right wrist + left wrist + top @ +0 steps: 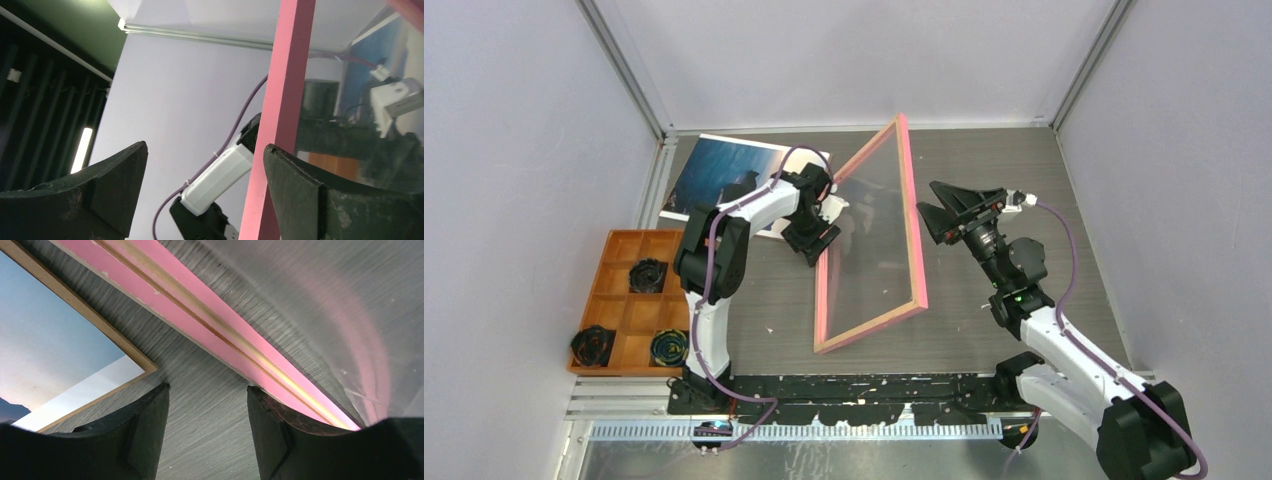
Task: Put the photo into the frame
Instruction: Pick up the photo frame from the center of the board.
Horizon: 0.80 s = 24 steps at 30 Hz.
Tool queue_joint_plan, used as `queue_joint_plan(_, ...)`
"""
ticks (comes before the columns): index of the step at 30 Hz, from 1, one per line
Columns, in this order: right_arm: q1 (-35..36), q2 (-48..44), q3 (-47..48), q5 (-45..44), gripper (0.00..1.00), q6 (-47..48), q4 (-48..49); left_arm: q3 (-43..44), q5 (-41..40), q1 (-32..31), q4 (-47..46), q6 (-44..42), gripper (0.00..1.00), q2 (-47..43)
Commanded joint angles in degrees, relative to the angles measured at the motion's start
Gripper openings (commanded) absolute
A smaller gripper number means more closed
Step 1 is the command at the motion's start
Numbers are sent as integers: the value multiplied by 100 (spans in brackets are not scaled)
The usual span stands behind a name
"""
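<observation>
We see the pink frame point(914, 215) tilted up mid-table with a clear pane point(874, 230) inside it, standing between the arms. The left gripper point(207, 390) is at its left rail, fingers spread over bare table. The right gripper point(206, 146) gapes just beside the right rail. The photo point(719, 170) lies face up at far left on a brown board point(75, 302). The orange tray point(614, 236) holds three black round pieces point(648, 274) in separate compartments.

Two arms up, left arm point(759, 207) and right arm point(1074, 352): white shells, chunky black joints. A purple cable point(1079, 250) trails along each. A tiny green light point(1021, 297) shows on the right, possibly a status lamp. The left gripper point(207, 407) has matte black, wedge-shaped fingers point(142, 440).
</observation>
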<state>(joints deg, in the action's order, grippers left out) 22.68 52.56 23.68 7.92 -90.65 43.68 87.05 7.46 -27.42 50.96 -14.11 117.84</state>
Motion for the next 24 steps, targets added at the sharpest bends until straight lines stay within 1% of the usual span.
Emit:
queue_joint_plan(1,565,598,60,-141,90,-227,-742,-270,1108,-290,-543,273,62,210)
queue_joint_plan(6,957,744,203,-767,91,-214,-739,-318,1082,-286,-552,252,61,152)
queue_joint_plan(9,1152,733,260,-1441,90,-159,-938,-344,1073,-290,-552,242,61,154)
queue_joint_plan(13,1603,744,269,-2316,90,-200,-1153,-378,1060,-290,-585,264,61,136)
queue_joint_plan(16,1876,738,357,-2783,90,-160,-1359,-422,1073,-290,-607,277,61,110)
queue_joint_plan(20,1904,784,667,-2631,90,280,-1313,-475,1065,-290,-622,269,61,69)
queue_joint_plan(24,1888,568,720,-2443,91,506,-1071,-491,1021,-267,-616,251,61,32)
